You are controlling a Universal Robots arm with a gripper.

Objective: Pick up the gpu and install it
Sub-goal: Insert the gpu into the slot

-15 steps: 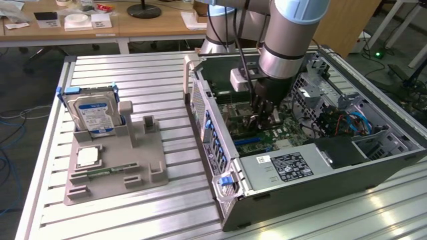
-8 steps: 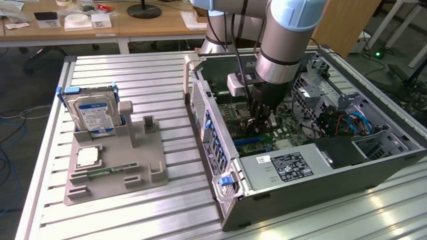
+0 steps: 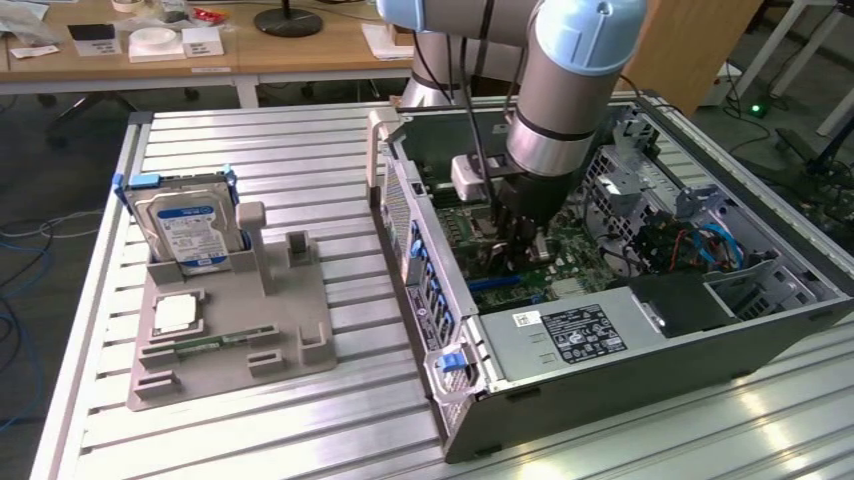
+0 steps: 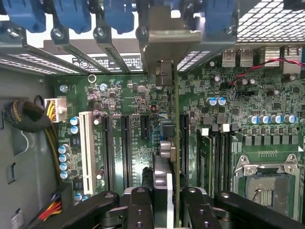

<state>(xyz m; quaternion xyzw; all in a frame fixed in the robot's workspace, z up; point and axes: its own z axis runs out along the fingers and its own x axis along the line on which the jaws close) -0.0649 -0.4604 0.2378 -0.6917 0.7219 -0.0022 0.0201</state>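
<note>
Between my fingers (image 4: pixel 138 210), at the nearest point of the wrist view, my end effector (image 4: pixel 162 207) is closed narrowly on the gpu (image 4: pixel 175 143). The card is seen edge-on: a very slim, dark greyish-green strip with a grey metal bracket at its far end, standing upright over the motherboard (image 4: pixel 238 100). Its lower edge lies along one of the long black expansion slots (image 4: pixel 125 143); I cannot tell whether it is fully seated. Just beside it are a white slot (image 4: pixel 87 148) and an open processor socket (image 4: pixel 267 183). Farther out, the exterior view shows my arm (image 3: pixel 567 90) reaching down into the open computer case (image 3: pixel 627 350) on the table (image 3: pixel 267 420), well apart from the grey holder (image 3: pixel 254 320) carrying a hard drive (image 3: pixel 187 225).
</note>
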